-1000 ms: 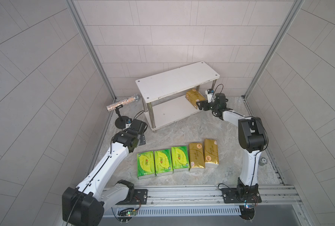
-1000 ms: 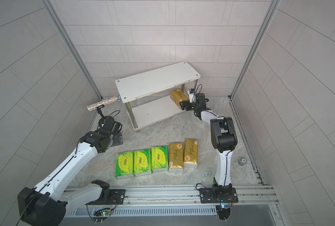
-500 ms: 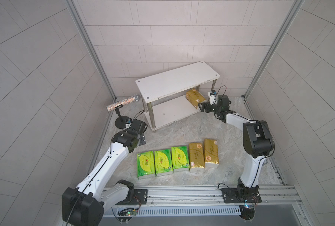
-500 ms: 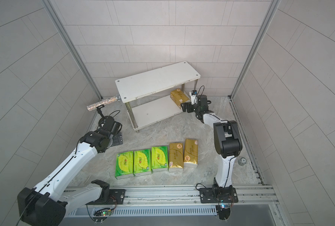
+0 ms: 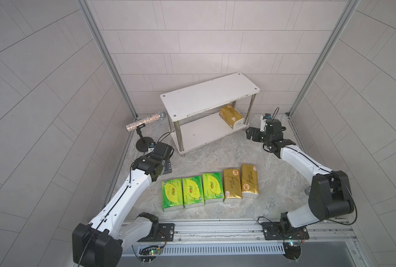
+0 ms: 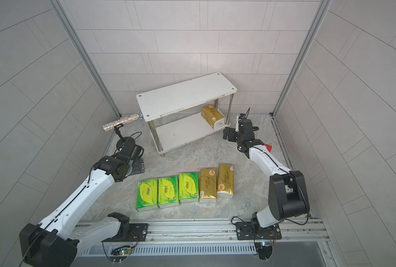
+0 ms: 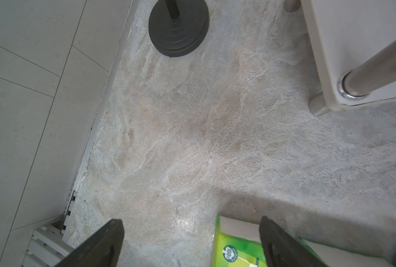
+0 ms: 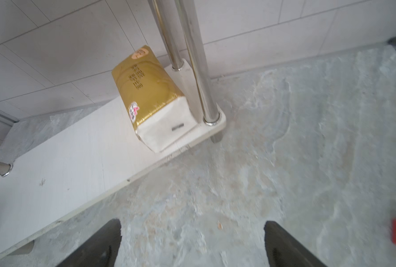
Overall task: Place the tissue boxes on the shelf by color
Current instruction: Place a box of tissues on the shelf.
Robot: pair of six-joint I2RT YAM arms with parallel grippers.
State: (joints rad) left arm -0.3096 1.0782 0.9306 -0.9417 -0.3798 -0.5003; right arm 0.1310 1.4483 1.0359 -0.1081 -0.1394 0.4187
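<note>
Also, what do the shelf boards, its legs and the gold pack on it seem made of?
Boards: probably laminated or painted wood, matte white; edges look chipped.
Legs: metal tube, polished, mirror-like reflections.
Gold pack: likely thin plastic film, glossy, wrinkled at the white end.

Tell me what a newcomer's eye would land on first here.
The bright row on the marble surface: three green tissue boxes beside two gold tissue boxes. Next, the lone gold box lying on the lower board of the shelf, at the end where the open right gripper hovers. The glittery microphone stands off the shelf's other end.
</note>
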